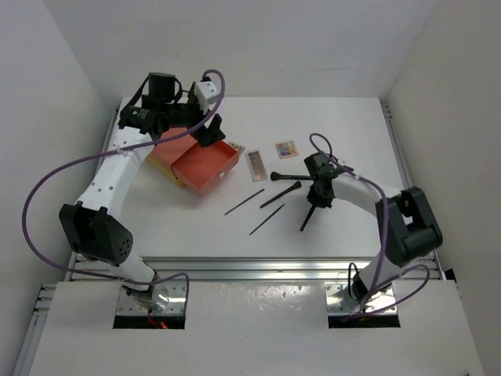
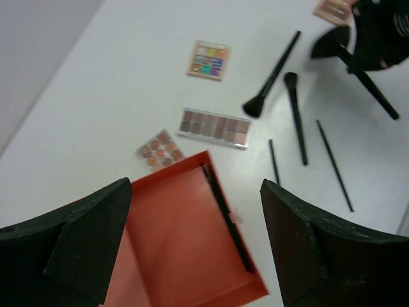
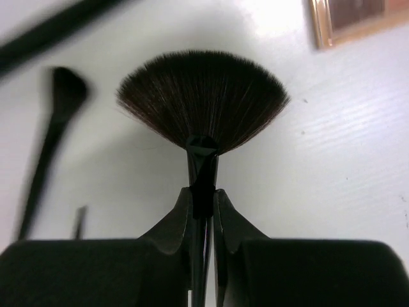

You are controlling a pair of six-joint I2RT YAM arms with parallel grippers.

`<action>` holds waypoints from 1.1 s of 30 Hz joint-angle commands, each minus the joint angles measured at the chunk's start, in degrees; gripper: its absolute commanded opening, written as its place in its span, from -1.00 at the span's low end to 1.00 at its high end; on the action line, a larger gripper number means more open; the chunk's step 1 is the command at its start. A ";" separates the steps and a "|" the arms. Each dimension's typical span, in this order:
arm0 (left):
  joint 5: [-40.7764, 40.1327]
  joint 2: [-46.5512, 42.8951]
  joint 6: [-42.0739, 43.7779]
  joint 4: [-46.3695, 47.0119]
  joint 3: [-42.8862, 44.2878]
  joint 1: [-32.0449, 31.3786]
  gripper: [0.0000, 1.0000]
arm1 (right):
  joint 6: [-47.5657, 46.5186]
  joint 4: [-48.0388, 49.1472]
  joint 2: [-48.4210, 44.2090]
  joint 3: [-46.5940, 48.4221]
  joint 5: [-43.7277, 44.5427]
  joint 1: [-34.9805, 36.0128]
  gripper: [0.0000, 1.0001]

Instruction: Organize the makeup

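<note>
My right gripper (image 1: 317, 182) is shut on the handle of a black fan brush (image 3: 202, 102), bristles just above the table; its handle (image 1: 307, 221) sticks out toward the near edge. My left gripper (image 2: 195, 188) is open and empty above the orange tray (image 2: 172, 256), which holds one thin black pencil (image 2: 227, 217). On the table lie a multicoloured palette (image 2: 208, 59), a long brown palette (image 2: 215, 128), a small palette (image 2: 160, 148), two brushes (image 2: 271, 77) (image 2: 296, 115) and two thin sticks (image 2: 274, 161) (image 2: 333, 165).
The orange tray (image 1: 205, 166) sits pulled out of an orange-and-yellow box (image 1: 166, 153) at the back left. White walls close in both sides. A metal rail (image 1: 250, 270) runs along the table's near edge.
</note>
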 commanded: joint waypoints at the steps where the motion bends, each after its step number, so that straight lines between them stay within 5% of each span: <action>1: 4.18 -1.37 -1.73 -0.35 -2.56 -4.41 0.75 | -4.42 8.95 -10.77 1.40 3.56 2.32 -1.00; 6: 8.65 -1.90 -6.12 5.35 -5.82 -6.89 0.78 | -14.79 36.13 -16.07 2.46 -3.89 6.36 -1.00; 10: 13.22 -0.76 -14.55 10.72 -6.96 -7.41 0.80 | -13.24 56.76 -13.27 3.51 -18.19 8.55 -1.00; 19: 12.62 -1.37 -16.50 14.33 -11.26 -8.47 0.78 | -4.09 76.50 -3.95 6.41 -25.53 11.81 -1.00; 29: 7.96 -1.90 -18.26 16.35 -13.91 -6.89 0.21 | -3.04 76.15 -2.72 7.73 -26.06 13.48 -1.00; 32: 7.96 -1.90 -18.26 16.88 -14.43 -6.89 -0.34 | -1.81 76.16 -2.19 7.91 -26.32 13.92 -1.00; 33: 7.96 -1.90 -19.05 16.88 -14.43 -6.89 -0.67 | -1.63 76.16 -2.01 7.82 -26.32 14.01 -1.00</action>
